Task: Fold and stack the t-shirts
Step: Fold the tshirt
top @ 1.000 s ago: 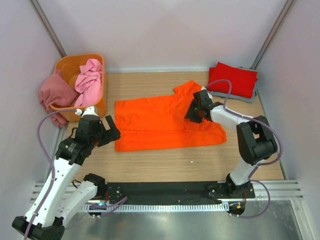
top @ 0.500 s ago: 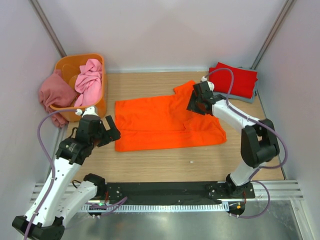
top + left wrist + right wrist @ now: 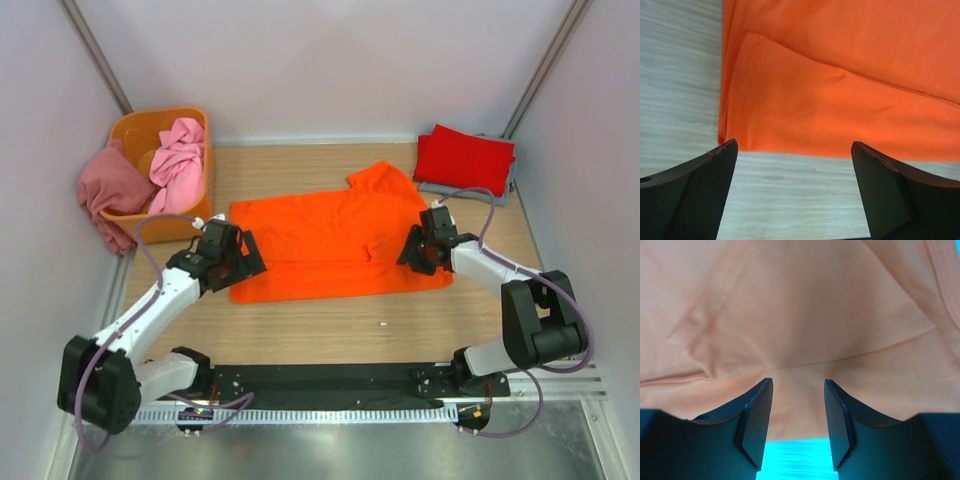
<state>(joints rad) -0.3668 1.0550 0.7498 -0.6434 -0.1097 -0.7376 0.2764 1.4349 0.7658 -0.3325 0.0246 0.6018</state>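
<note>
Two robot arms reach across a pale, wood-grained desk (image 3: 330,322) toward a bright orange t-shirt (image 3: 320,238) that lies spread flat at its centre, the soft matte cloth folded over along its near edge and one short sleeve pointing to the far side. The left pincer (image 3: 244,262) hovers at the shirt's near left corner, its dark, textured fingers (image 3: 700,190) spread wide and holding nothing; its wrist camera shows the folded layer's straight hem meeting the bare desk (image 3: 680,75). The right pincer (image 3: 414,252) sits low over the shirt's near right edge, its smooth black fingers (image 3: 756,415) partly apart with only smooth cloth (image 3: 790,315) and a strip of bare desk showing in the gap. A second ago the left arm was held higher, and the right pincer was farther up the shirt near the sleeve; the left has since come down, and the right has come to the near edge. At the far right corner, a red t-shirt (image 3: 465,160) lies folded square on a grey-blue one (image 3: 470,195). At the far left, a rigid orange plastic tub (image 3: 132,124) holds a crumpled light pink t-shirt (image 3: 180,150), with a dusty rose t-shirt (image 3: 108,185) draped over its left wall.
</note>
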